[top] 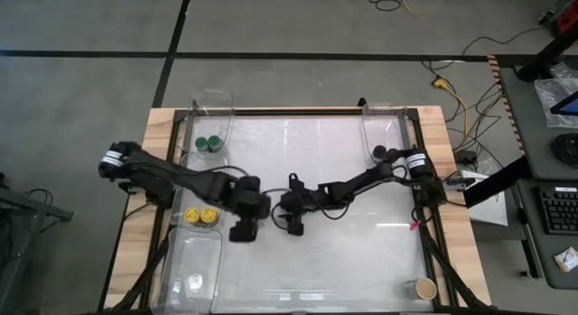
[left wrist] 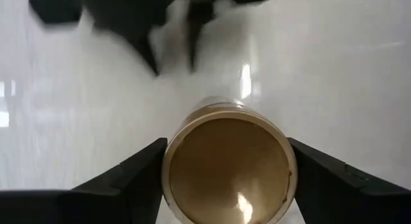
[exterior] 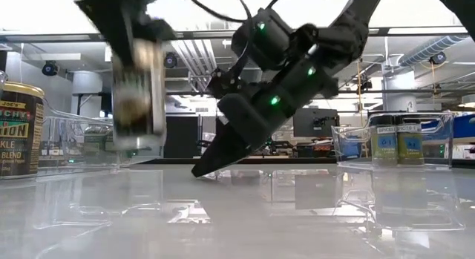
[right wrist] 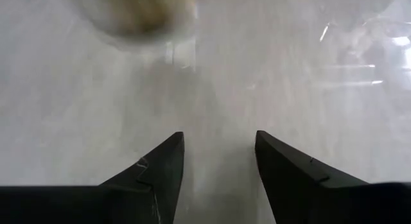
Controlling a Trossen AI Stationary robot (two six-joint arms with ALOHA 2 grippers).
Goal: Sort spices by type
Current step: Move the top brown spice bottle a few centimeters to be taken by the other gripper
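A spice jar with a tan lid (left wrist: 228, 169) sits between the fingers of my left gripper (top: 244, 226), which is shut on it left of the table's middle. In the low view the jar (exterior: 137, 92) hangs above the table. Just to its right, my right gripper (top: 293, 223) slants down toward the left, fingertips (exterior: 199, 172) close over the table. It is open, with only bare table between its fingers (right wrist: 219, 137). The jar shows as a blur (right wrist: 141, 12) beyond them. My left gripper pinches the jar's round side wall (left wrist: 168, 169) just under the tan lid, one finger (left wrist: 135, 176) on each opposite side. The fingers come from above, pointing steeply down. The jar stands upright in the hold, lid up, lifted clear of the table.
Clear bins stand along both side edges. The far left bin (top: 211, 112) holds two green-lidded jars (top: 209, 143). The middle left bin (top: 200, 261) holds two yellow-lidded jars (top: 201, 215). A black-lidded jar (top: 379, 153) stands in the far right bin. A tan-lidded jar (top: 424, 288) stands at the near right corner.
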